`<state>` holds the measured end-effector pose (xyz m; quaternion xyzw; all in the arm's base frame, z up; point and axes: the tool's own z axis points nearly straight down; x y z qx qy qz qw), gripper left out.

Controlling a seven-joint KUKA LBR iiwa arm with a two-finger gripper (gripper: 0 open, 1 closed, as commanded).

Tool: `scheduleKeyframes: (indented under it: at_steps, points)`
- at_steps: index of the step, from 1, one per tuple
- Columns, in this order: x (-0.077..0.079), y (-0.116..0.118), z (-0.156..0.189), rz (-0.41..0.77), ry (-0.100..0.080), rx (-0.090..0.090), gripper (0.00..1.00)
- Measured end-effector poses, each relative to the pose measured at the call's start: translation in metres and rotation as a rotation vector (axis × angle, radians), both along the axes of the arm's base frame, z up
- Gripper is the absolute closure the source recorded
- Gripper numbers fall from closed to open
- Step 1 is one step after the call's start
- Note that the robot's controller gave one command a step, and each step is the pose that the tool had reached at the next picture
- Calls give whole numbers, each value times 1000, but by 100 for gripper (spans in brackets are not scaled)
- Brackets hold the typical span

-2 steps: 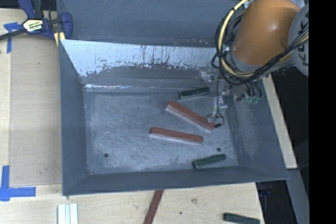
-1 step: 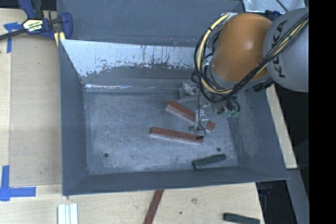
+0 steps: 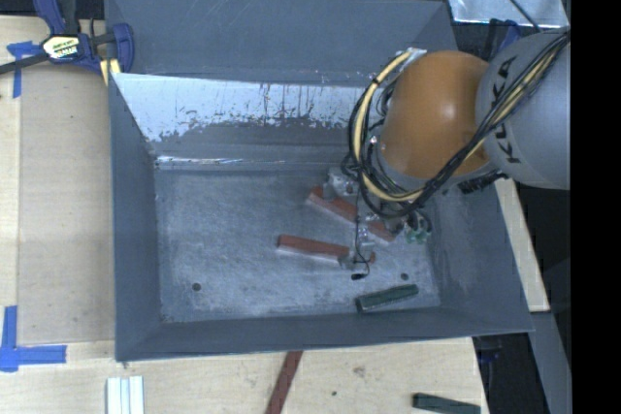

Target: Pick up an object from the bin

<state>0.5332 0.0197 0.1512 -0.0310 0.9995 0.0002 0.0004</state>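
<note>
My gripper (image 3: 361, 257) hangs low over the bin's floor, right of the middle, under the arm's orange cover. It is at the right end of a flat reddish-brown bar (image 3: 309, 247) that lies nearly level on the floor. A second reddish-brown piece (image 3: 333, 206) lies tilted just above and behind the gripper, partly hidden by the wrist. A dark green stick-like thing (image 3: 386, 298) rests near the bin's front wall, a little below and to the right of the gripper.
The arm and its cables cover the bin's right side. The left half of the bin's floor is bare metal with no loose things near it.
</note>
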Motion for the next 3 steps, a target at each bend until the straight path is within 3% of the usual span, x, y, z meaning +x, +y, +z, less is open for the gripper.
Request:
scheduleKeyframes:
  at_steps: [1,2,3]
  points:
    - [3,1,-61,56,-8,-1,0]
    - [-8,3,-79,-80,-9,0,100]
    - [-8,3,-79,-80,-9,0,100]
